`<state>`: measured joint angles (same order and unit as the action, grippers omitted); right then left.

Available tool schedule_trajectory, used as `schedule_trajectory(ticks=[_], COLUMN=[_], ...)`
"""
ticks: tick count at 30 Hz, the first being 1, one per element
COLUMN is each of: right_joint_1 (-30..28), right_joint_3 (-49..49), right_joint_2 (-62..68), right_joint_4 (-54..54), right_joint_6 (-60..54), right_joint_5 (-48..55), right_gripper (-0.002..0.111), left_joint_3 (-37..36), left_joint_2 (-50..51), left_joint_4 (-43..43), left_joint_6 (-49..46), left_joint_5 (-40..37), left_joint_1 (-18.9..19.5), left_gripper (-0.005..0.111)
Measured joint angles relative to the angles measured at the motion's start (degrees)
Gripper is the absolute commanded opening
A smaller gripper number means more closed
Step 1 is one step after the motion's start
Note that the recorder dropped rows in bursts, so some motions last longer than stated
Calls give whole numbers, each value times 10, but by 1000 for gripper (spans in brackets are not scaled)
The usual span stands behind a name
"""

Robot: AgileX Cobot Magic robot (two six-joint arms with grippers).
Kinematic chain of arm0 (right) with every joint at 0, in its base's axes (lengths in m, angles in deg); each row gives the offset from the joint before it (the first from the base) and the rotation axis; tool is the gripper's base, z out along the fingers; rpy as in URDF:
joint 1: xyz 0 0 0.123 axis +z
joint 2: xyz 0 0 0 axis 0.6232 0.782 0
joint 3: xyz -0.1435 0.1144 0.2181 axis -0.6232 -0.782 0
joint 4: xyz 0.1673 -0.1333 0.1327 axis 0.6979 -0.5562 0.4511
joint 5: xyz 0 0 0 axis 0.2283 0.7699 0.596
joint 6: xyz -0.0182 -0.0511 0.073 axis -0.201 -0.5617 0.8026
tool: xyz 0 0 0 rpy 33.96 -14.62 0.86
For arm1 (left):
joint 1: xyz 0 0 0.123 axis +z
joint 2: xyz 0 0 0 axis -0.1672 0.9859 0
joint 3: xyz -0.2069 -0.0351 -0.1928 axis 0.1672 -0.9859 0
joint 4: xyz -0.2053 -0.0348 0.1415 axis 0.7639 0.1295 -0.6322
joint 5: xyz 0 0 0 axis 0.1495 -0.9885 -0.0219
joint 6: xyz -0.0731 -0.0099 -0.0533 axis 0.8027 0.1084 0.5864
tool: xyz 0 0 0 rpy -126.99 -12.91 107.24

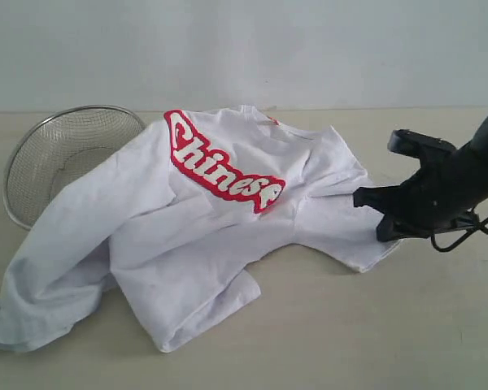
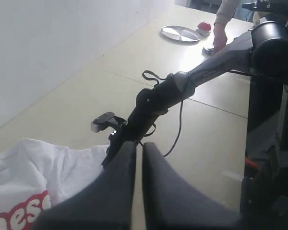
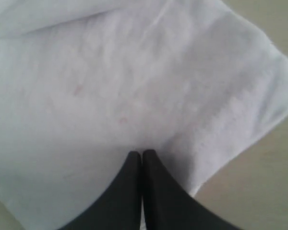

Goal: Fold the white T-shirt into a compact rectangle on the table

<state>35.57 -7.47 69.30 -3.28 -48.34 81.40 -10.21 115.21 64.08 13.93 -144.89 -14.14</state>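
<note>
White T-shirt (image 1: 203, 236) sleeve beneath right end effector (image 3: 142, 154), tips pressed together, left end effector (image 2: 139, 143) likewise, shirt crumpled, red-banded

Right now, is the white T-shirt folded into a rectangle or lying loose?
Not folded. The white T-shirt lies rumpled and loosely spread on the table, one part overlapping the mesh basket's rim.

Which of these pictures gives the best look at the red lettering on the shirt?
The exterior view: the whole red "Chinese" band lies in sight across the white T-shirt. The left wrist view catches only its last few letters, cut off at the picture's edge. The right wrist view shows plain white cloth and no lettering.
</note>
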Motion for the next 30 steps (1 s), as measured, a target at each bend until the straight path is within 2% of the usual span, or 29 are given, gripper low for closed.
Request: schedule_trajectory(ticks=[5, 10, 19, 22, 26, 30], right_joint_1=[-71, -124, -151, -151, -137, -103], right_joint_3=[8, 78, 108, 83, -4, -70], right_joint_2=[4, 36, 25, -29, -171, -302], right_joint_4=[-37, -63, -43, 29, 129, 156], right_joint_6=[4, 5, 36, 12, -26, -24], right_joint_5=[-31, 8, 76, 120, 150, 160], right_gripper=[0, 0, 0, 0, 0, 0], left_joint_3=[0, 0, 0, 0, 0, -9], left_joint_2=[0, 0, 0, 0, 0, 0], left_joint_4=[4, 4, 4, 4, 12, 66], left_joint_6=[0, 0, 0, 0, 0, -7], left_joint_5=[0, 0, 0, 0, 0, 0], left_joint_1=[0, 0, 0, 0, 0, 0], left_gripper=[5, 5, 5, 5, 5, 5])
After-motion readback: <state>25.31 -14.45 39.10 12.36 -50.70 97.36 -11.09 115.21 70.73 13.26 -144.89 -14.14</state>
